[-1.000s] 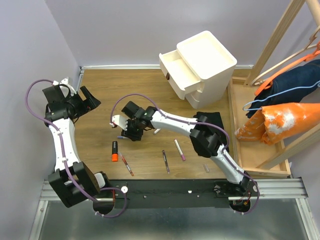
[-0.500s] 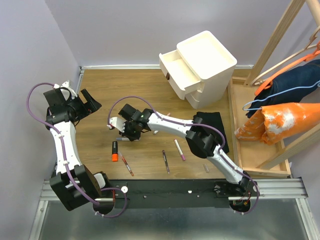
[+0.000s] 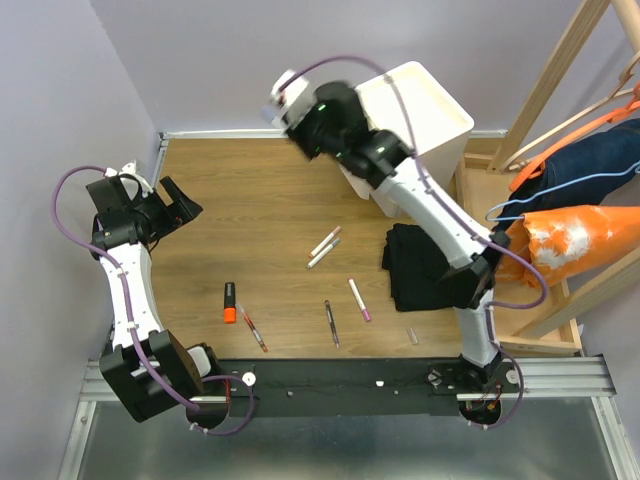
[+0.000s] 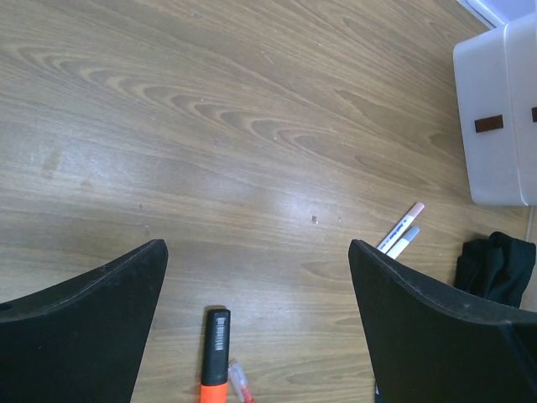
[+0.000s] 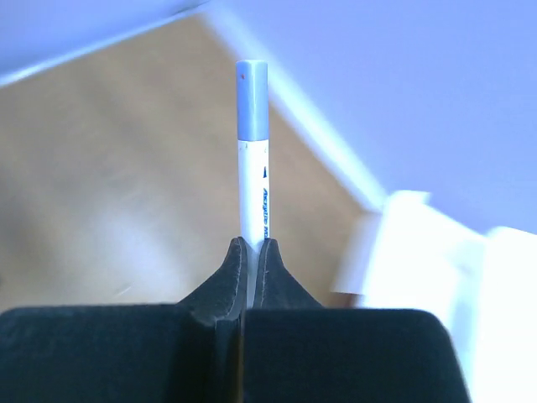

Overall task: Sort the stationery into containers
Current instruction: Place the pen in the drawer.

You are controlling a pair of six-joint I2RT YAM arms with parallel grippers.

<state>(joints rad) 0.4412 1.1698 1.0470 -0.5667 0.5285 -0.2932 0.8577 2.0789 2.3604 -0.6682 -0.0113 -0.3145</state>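
Note:
My right gripper [image 3: 305, 120] is raised high in front of the white cabinet [image 3: 425, 105], blurred in the top view. In the right wrist view it [image 5: 250, 250] is shut on a white pen with a grey-blue cap [image 5: 252, 159], which stands straight out from the jaws. The cabinet [image 5: 445, 252] shows at the right there. My left gripper [image 3: 172, 205] is open and empty at the far left. In the left wrist view it [image 4: 256, 245] hangs above an orange highlighter [image 4: 214, 357]. On the table lie the highlighter [image 3: 230, 302], a red pen [image 3: 252, 327], two pens side by side [image 3: 323, 247] and two more pens [image 3: 359, 299] [image 3: 331, 322].
A folded black cloth [image 3: 420, 265] lies right of the pens, with a tiny piece [image 3: 412, 335] in front of it. A wooden clothes rack [image 3: 560, 80] with orange and blue garments stands at the right. Cabinet drawers [image 4: 495, 126] and the two pens [image 4: 401, 233] show in the left wrist view.
My right arm has lifted off the left-centre of the table with the pen and swung up and back toward the cabinet, uncovering the two side-by-side pens. The left arm has barely moved.

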